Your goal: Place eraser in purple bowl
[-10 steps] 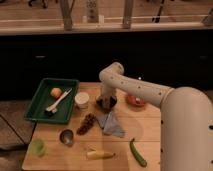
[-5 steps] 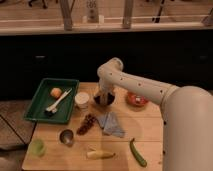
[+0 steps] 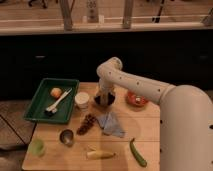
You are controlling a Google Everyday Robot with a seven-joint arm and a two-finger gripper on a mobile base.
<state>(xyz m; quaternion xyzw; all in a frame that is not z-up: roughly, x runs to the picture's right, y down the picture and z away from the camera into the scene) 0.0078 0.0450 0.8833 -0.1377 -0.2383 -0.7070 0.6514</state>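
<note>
At the far middle of the tabletop (image 3: 145, 129), the claw (image 3: 103, 95) hangs straight down from the bent white arm (image 3: 131, 82), right over the purple bowl (image 3: 111, 100) and seemingly inside its rim. Claw state: cannot tell, the wrist blocks it. The eraser is not visible anywhere. It could be already in the bowl, hidden from view. No loose eraser shows elsewhere on the wood. The white cup (image 3: 81, 100) is just beside the bowl at its 9 o'clock, and the orange-red bowl (image 3: 136, 100) is near at 3 o'clock. The green tray (image 3: 35, 107) sits farther out at 9 o'clock, holding an orange item (image 3: 56, 92) and a pale utensil (image 3: 57, 103). At the bowl's 6 o'clock is the blue cloth (image 3: 112, 125), with a dark clustered thing (image 3: 87, 124) at 7 o'clock. The small metal cup (image 3: 66, 136) is farther off the same way. A yellow item (image 3: 100, 154) and a long green vegetable (image 3: 137, 152) lie along the near edge. Handling guess: an eraser is light, small, rubbery and grippy, so it is unlikely to slip and is not fragile. It is best pinched across its narrow sides at the middle with light force. Dropped from low height it may bounce a little, so it should be let go close to the bowl floor. The bowl is small and the cup is close, so a nudge on the way out is the risk.
</note>
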